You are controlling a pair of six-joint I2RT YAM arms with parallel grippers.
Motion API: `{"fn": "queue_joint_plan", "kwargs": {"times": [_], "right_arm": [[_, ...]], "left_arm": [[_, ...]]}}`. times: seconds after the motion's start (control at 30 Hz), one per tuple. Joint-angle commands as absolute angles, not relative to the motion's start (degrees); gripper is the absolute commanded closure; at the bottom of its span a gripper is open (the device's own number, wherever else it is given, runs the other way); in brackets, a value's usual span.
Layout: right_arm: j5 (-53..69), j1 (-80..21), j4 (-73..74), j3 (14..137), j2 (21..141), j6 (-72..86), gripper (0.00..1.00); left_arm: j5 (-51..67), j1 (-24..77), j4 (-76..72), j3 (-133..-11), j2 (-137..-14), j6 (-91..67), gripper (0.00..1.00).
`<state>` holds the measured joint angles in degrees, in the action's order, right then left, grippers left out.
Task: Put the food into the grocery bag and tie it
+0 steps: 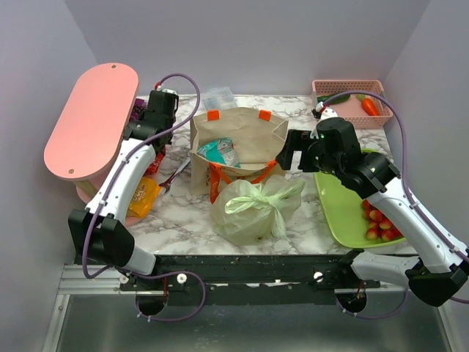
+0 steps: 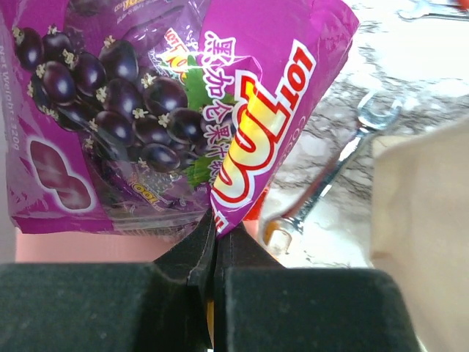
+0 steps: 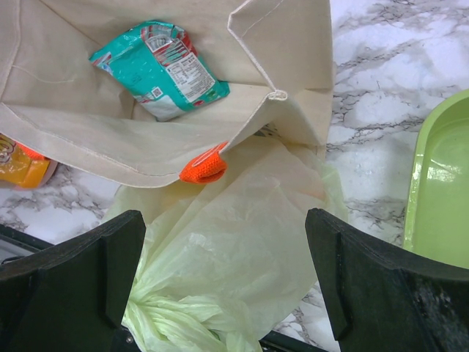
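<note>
The pale green grocery bag (image 1: 253,209) lies on the marble table in front of the canvas tote, its top twisted into a knot. It fills the lower half of the right wrist view (image 3: 242,249). No banana or citrus fruits show; they are hidden or out of view. My right gripper (image 1: 289,158) is open and empty, hovering over the bag and the tote's near edge, its jaws wide apart in its own view (image 3: 223,227). My left gripper (image 1: 146,121) is shut on a purple grape snack packet (image 2: 146,110), pinching its lower edge (image 2: 215,235) at the back left.
The beige canvas tote (image 1: 234,136) with orange handles holds a teal packet (image 3: 161,70). A green tray (image 1: 344,205) at right carries small red fruits (image 1: 379,224). A pink basket (image 1: 348,88) holds a carrot. A pink oval shelf (image 1: 91,121), an orange packet (image 1: 146,196) and a wrench (image 2: 330,176) sit at left.
</note>
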<state>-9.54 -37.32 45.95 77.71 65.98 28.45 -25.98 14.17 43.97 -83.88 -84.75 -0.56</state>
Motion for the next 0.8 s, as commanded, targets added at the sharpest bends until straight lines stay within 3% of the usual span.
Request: {"fn": "queue_joint_plan", "kwargs": {"times": [0.0, 0.27, 0.77], "right_arm": [[-8.39, -37.38, 46.1, 78.57, 65.48, 28.67, 0.0], [-7.82, -37.35, 46.23, 78.05, 64.91, 29.39, 0.0], [-6.64, -37.35, 46.2, 77.97, 64.43, 30.33, 0.0]], "left_arm": [[-15.14, 15.37, 47.34, -84.9, -80.08, -4.16, 1.0], [-8.17, 16.3, 49.07, -87.77, -74.4, -6.89, 1.0], [-6.66, 21.48, 52.77, -98.39, -68.73, -8.35, 1.0]]}}
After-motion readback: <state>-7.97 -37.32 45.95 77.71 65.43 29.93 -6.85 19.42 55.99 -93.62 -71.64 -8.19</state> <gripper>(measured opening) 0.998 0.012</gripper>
